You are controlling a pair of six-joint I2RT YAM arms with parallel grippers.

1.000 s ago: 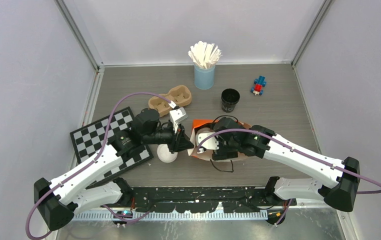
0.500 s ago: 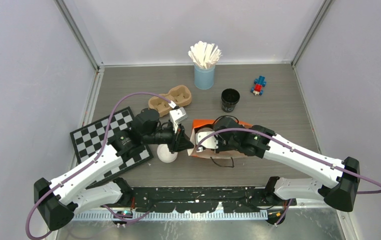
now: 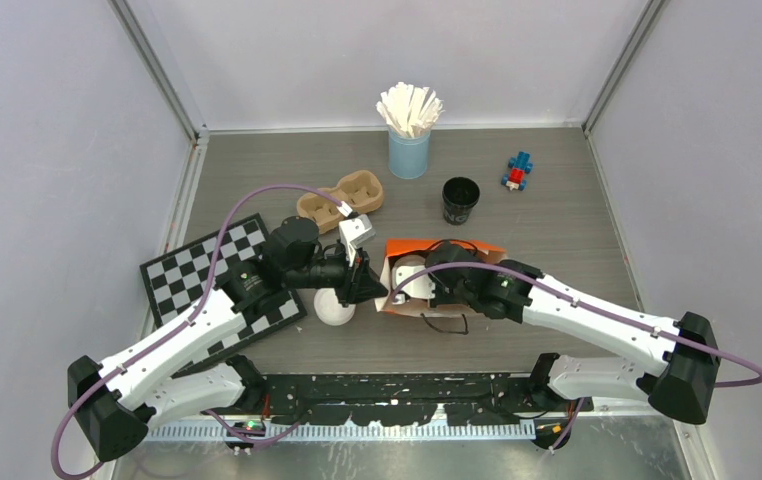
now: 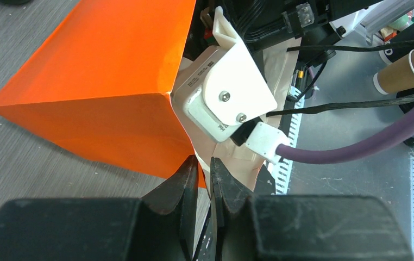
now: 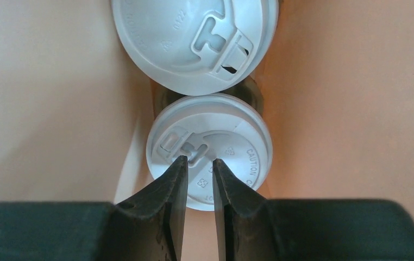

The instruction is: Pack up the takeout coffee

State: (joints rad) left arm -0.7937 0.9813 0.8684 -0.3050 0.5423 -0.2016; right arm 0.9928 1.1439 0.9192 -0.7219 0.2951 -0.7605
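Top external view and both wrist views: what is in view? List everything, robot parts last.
lidded cups: two, white lids showing, inside the bag
orange paper bag: one, orange outside, tan inside, upright mid-table
open cup: one, black, no lid, behind the bag
stirrer cup: one, light blue, white stirrers, back centre
cup carrier: one, brown, left of the open cup
toy: one, blue and red, back right
checkerboard: one, black and white, left side
round thing: one, white, by the bag; unclear what
left gripper: jaws shut on the bag's rim
right gripper: inside the bag, jaws nearly together over the nearer lid
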